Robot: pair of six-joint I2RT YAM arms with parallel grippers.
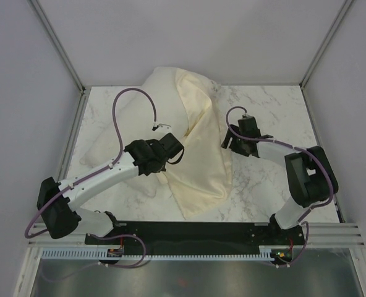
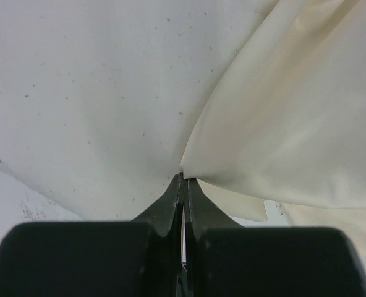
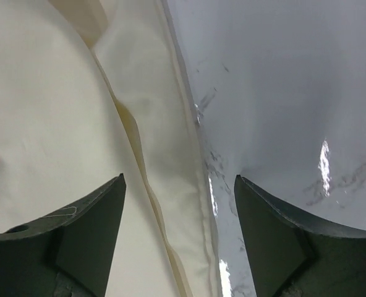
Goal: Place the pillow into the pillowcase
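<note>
Pillowcase (image 1: 201,161) draped over pillow (image 1: 161,93) on the worktop (image 1: 263,111), its edge pinched in the closed left gripper (image 2: 183,177), right gripper (image 3: 180,178) wide open and empty over its other edge; one pinch may slip, dropping the cloth.

Top view: pillow (image 1: 160,93) mostly clear of pillowcase (image 1: 201,148). Large white hump shows from upper centre down to left, lower outline hidden. Left arm (image 1: 102,176) crosses cloth at centre-left, covering edge there.

Left gripper (image 2: 183,180) tips hidden from above.

Left wrist view: pillowcase fills right part of frame, cut off at top and right edges; white pillow at left. Pinch point buried in fold; cannot tell whether pillow cover caught along with pillowcase.

Right wrist view: right gripper (image 3: 180,178) finger bases cut off at bottom edge. Pillowcase runs out top and left.
</note>
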